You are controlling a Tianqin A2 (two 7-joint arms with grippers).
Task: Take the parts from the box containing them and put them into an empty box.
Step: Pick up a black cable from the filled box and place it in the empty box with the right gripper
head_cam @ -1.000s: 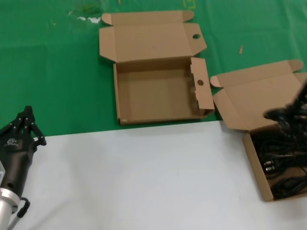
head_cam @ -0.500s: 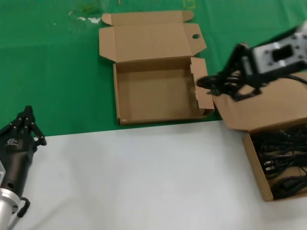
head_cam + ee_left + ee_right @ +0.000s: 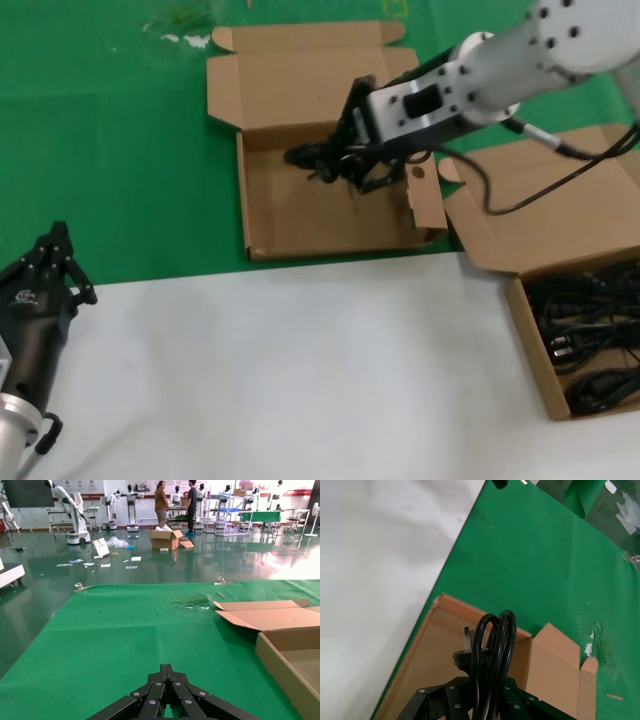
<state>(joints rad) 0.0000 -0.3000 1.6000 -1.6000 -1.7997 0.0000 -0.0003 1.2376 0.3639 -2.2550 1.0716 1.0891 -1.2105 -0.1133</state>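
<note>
My right gripper (image 3: 335, 160) is shut on a black power cord (image 3: 308, 157) and holds it over the back of the box with round-holed flaps (image 3: 262, 200). In the right wrist view the looped cord (image 3: 490, 655) and its plug stick out past the gripper (image 3: 487, 690), above that box (image 3: 435, 645). The plain-lidded box (image 3: 530, 330) at the right edge holds several more black cords (image 3: 590, 335). My left gripper (image 3: 55, 245) is parked at the lower left, shut and empty; in the left wrist view it (image 3: 167, 672) points over the green mat.
A green mat (image 3: 110, 150) covers the far half of the table and a white surface (image 3: 280, 370) the near half. The holed box's lid (image 3: 310, 80) lies open at the back. A cable runs from my right arm across the plain box's lid (image 3: 560, 190).
My right gripper moved from above the plain-lidded box with a cord and swung left, to above the holed box. The left arm has not moved.
</note>
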